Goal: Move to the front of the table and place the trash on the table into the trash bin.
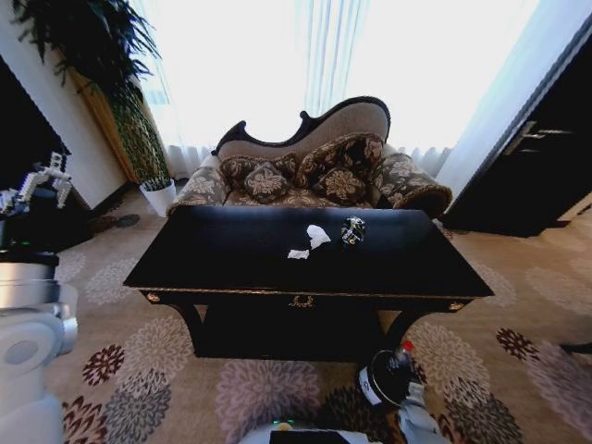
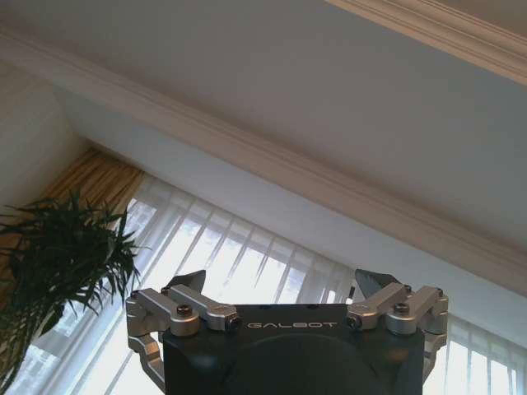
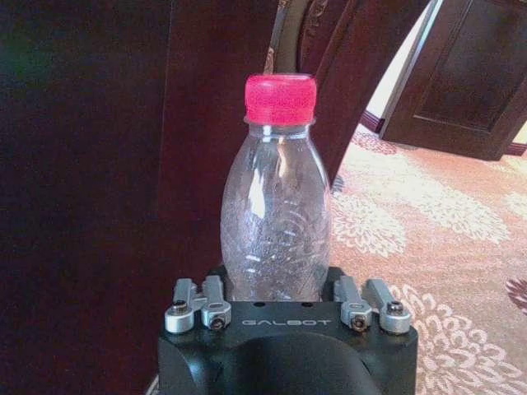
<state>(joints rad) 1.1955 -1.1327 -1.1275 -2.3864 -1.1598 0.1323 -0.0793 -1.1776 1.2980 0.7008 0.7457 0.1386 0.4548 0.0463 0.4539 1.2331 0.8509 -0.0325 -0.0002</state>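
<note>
The right tool (image 3: 278, 306) is clamped on a clear plastic bottle (image 3: 276, 222) with a red cap, gripping it near its base so the bottle stands upright out of the fingers. In the head view this tool (image 1: 404, 377) sits low at the front right of the black surface (image 1: 231, 254), directly over the small black trash bin (image 1: 377, 381) on the patterned carpet, the red cap just above the bin's rim. What lies inside the bin cannot be told.

The left tool (image 1: 39, 185) is raised at the robot's left side, well apart from the surface; in its wrist view its fingers (image 2: 185, 309) are spread wide apart and hold nothing, pointing up toward the ceiling and curtains.

On the surface, near the far middle, lie two white crumpled paper scraps (image 1: 310, 242), just beside each other, and a dark crumpled wrapper (image 1: 352, 230) near them to the right. A floral sofa (image 1: 314, 171) stands behind the surface.
</note>
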